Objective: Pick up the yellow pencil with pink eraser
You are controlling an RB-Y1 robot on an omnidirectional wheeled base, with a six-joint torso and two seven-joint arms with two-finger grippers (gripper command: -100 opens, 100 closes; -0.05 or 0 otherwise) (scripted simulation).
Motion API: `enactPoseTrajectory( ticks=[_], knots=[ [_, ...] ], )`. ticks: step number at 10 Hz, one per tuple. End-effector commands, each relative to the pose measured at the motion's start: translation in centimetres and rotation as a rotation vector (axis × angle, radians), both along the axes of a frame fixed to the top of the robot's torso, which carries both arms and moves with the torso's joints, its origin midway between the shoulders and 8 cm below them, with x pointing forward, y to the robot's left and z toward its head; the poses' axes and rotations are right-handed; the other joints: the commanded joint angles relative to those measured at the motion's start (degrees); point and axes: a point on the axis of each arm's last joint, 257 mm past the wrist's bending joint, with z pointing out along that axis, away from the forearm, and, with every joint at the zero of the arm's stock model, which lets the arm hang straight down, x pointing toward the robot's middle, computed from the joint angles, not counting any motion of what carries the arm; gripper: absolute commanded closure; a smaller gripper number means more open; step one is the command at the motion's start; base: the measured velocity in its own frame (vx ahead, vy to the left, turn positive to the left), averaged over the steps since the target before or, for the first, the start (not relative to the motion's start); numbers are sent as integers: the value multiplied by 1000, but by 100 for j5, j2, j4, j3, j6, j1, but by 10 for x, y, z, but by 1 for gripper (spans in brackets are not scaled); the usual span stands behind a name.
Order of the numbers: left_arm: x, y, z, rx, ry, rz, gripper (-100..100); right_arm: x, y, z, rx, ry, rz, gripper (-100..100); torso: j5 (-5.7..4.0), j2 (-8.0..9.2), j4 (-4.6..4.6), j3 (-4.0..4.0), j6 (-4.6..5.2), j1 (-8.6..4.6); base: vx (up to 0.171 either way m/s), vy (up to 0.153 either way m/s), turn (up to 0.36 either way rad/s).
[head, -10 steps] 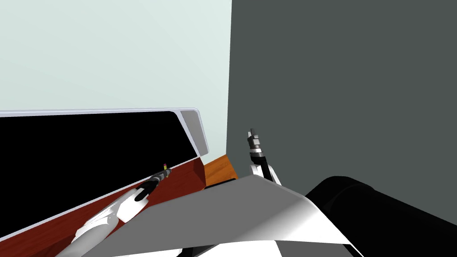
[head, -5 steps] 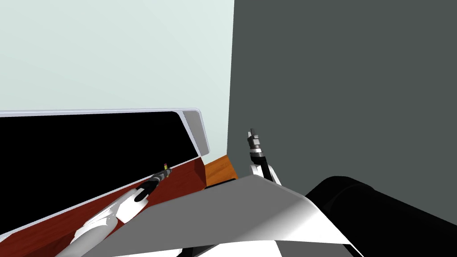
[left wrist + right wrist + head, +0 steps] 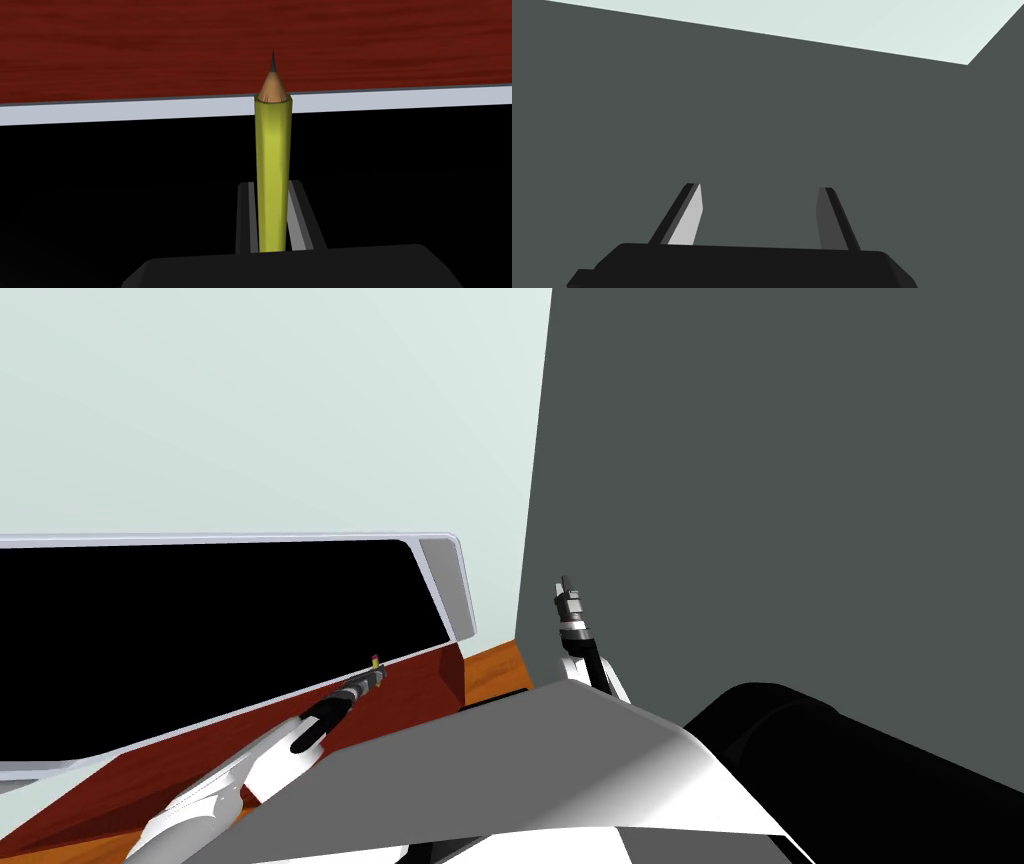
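Pencil (image 3: 272,150) sits clamped in outstretched left end effector (image 3: 272,184).

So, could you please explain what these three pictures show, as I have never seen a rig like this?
This is a two-armed robot, drawn by a simulator. One picture looks down from its head; the other two look along each hand. The left tool is shut on a yellow pencil, sharpened tip pointing away from it, by a red-brown wooden surface with a pale strip bordering a black area. The right tool is held up in front, open and empty.
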Motion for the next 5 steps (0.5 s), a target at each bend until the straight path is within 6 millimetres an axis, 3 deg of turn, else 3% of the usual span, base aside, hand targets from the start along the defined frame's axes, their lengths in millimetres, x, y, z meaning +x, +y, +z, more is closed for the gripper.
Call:
enactPoseTrajectory(
  ticks=[1, 3, 4, 5],
  knots=[
    [-3, -9, 1, -1, 2, -31, 100, 0, 0, 0, 0, 0, 0, 0, 0, 0, 0, 0, 0, 0, 82, -37, 172],
    [-8, -20, 3, -5, 5, -69, 100, 0, 0, 0, 0, 0, 0, 0, 0, -2, 0, -1, 5, -3, 86, -37, 181],
    [-7, -17, 2, -4, 4, -55, 100, 0, 0, 0, 0, 0, 0, 0, 0, -3, -1, -2, 4, -1, 37, -17, 45],
    [-7, -17, 1, -4, 4, -58, 0, 0, 0, 0, 0, 0, 0, 0, 1, 8, 2, 4, 11, 6, 6, -4, -7]
  ],
)
